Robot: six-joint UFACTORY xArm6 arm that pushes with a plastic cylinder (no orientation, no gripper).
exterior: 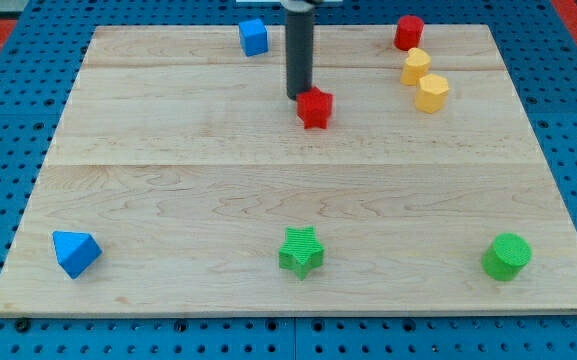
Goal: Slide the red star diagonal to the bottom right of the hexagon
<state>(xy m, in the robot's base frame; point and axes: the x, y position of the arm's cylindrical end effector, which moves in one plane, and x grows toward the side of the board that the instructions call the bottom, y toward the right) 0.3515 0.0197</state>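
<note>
Our tip: we have no fingers to open or close, only a dark rod; its lower end stands on the worktop, touching the upper left side of the red star.
Red star: a small bright red block with short points, just to the lower right of our tip, in the upper middle of the worktop.
Red cylinder: same red, well to the upper right of our tip, near the top edge.
Yellow blocks: two, one just above the other, to the right of our tip and below the red cylinder.
Blue cube: to the upper left of our tip.
Far below our tip: a blue block at the view's left, a green star in the middle, a green cylinder at the view's right.
</note>
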